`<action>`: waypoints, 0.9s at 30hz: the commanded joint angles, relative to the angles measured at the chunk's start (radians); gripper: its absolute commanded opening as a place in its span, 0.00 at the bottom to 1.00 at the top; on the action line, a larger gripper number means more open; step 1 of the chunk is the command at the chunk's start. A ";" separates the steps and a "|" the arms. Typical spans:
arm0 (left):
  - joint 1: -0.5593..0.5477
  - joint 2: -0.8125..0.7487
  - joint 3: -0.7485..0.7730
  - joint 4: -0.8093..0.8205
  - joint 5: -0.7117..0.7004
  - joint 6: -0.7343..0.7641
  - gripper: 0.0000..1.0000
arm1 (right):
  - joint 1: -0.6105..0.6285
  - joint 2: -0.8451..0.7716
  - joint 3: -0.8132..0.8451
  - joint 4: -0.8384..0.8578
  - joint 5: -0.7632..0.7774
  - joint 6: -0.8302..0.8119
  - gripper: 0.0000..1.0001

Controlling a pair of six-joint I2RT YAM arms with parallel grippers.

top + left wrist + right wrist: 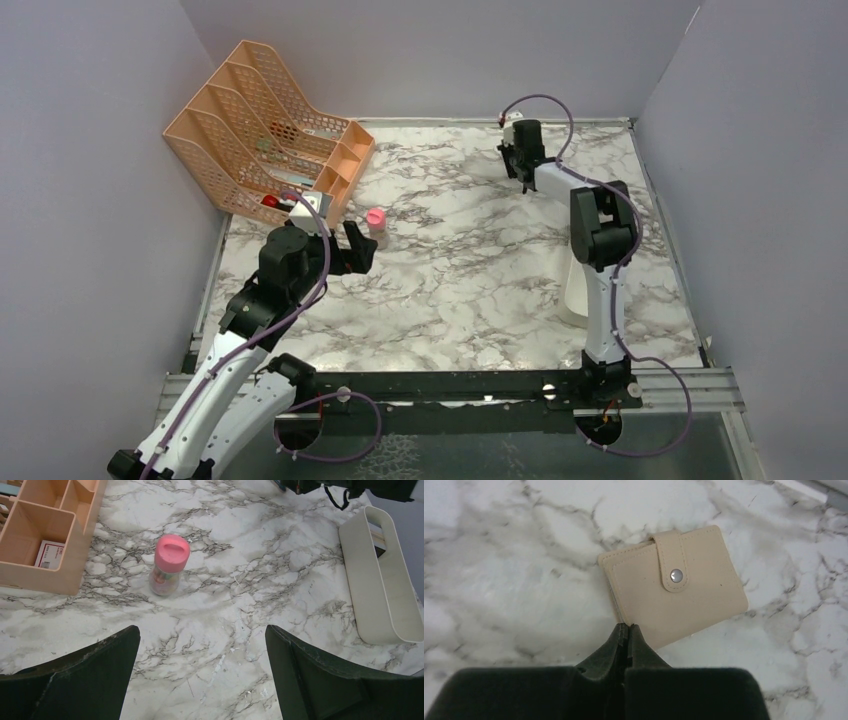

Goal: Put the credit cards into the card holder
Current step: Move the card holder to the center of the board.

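The tan card holder (676, 585) lies flat on the marble table, folded and snapped shut by its tab. My right gripper (628, 626) is shut, its tips pinching the holder's near left edge. In the top view this gripper (522, 160) is at the far back of the table and hides the holder. My left gripper (200, 630) is open and empty above bare marble; the top view shows it (355, 250) at the left. No credit card is clearly in view.
A pink-capped small bottle (167, 562) stands ahead of the left gripper, also in the top view (377, 225). The peach mesh file rack (265, 135) stands at the back left. A long white tray (382, 580) lies to the right, with something dark and tan inside.
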 commanded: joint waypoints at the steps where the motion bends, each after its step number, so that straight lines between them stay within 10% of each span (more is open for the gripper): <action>1: 0.008 -0.006 0.002 -0.008 -0.045 0.005 0.99 | 0.021 -0.213 -0.228 0.005 -0.208 0.148 0.01; 9: 0.010 0.012 0.012 -0.033 -0.048 0.002 0.99 | 0.069 -0.456 -0.621 -0.054 -0.425 0.416 0.01; 24: 0.008 -0.001 0.008 -0.034 -0.018 0.000 0.98 | 0.418 -0.802 -0.950 -0.206 -0.290 0.820 0.02; 27: 0.009 0.000 0.007 -0.034 -0.020 0.000 0.98 | 0.475 -0.832 -0.971 -0.170 -0.309 0.874 0.15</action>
